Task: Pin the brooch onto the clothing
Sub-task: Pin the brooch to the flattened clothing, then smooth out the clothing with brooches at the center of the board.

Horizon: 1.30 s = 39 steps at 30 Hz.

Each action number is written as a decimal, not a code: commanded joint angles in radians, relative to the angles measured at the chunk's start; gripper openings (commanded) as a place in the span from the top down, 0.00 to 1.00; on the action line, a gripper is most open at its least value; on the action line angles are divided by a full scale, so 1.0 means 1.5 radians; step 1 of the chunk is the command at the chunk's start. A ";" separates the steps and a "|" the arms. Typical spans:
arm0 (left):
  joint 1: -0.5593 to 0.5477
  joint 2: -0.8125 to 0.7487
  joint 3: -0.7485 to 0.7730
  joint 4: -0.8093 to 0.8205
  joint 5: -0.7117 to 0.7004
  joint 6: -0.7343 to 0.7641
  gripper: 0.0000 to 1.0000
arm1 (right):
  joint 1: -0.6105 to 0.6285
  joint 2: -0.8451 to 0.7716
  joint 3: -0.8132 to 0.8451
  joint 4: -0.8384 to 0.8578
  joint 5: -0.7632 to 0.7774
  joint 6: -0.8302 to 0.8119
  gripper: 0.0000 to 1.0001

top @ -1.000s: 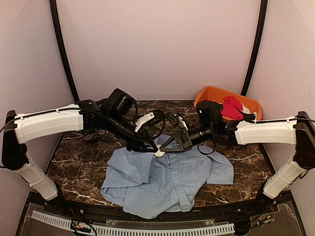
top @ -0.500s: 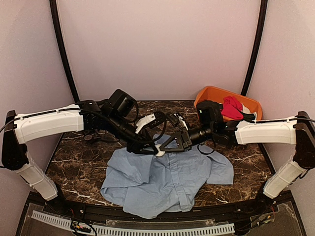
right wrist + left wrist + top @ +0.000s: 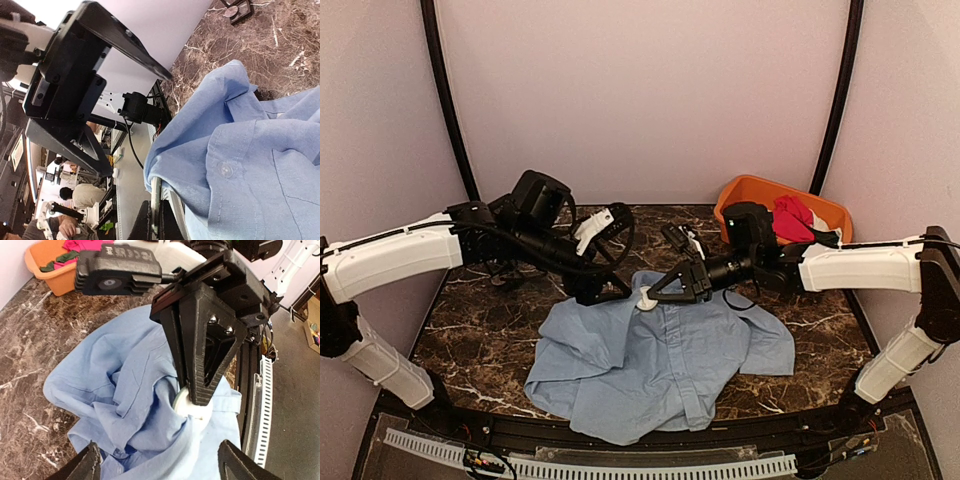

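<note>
Two grippers meet over the shirt's far edge, and only one of them holds anything. The right gripper [image 3: 199, 390] is pressed together on a raised fold of the shirt [image 3: 650, 370] near its collar, with a small round piece pinched against the cloth at its tips. I take that piece for the brooch [image 3: 192, 412], though only a pale face shows and no dark one. The left gripper [image 3: 162, 462] hangs with its fingers wide apart and nothing between them, just off the same fold on the shirt's left side. From it the brooch lies straight ahead, centred between the spread fingers. The right gripper's long axis runs nearly level onto the fold from the shirt's right side, crossing the left one's line of approach. The right arm is the nearer and is touching the brooch. Whether the pin has gone through the cloth cannot be told.
</note>
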 commanded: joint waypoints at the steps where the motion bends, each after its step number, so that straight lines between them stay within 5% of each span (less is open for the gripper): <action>1: 0.005 -0.051 -0.017 0.009 -0.065 0.015 0.10 | -0.008 -0.014 -0.011 0.046 0.027 0.046 1.00; 12: -0.052 -0.015 -0.039 -0.017 -0.213 0.028 0.02 | -0.030 0.049 -0.064 0.293 0.068 0.285 0.99; 20: -0.058 -0.025 -0.045 -0.018 -0.352 0.016 0.01 | -0.027 0.083 -0.112 0.559 0.091 0.482 0.58; 23: -0.044 -0.033 -0.049 -0.023 -0.355 0.011 0.01 | -0.026 0.062 -0.100 0.576 0.089 0.483 0.55; 27: -0.029 -0.027 -0.052 -0.028 -0.332 0.001 0.01 | -0.027 0.009 -0.052 0.427 0.066 0.375 0.54; 31: -0.023 0.012 -0.032 -0.067 -0.328 0.009 0.01 | -0.027 -0.058 0.129 -0.168 0.236 -0.042 0.46; 33: -0.017 0.018 -0.031 -0.070 -0.302 0.002 0.01 | -0.031 -0.061 0.187 -0.331 0.341 -0.225 0.36; 39: 0.097 0.036 -0.051 -0.089 -0.242 -0.069 0.01 | -0.101 -0.047 0.179 -0.448 0.444 -0.372 0.26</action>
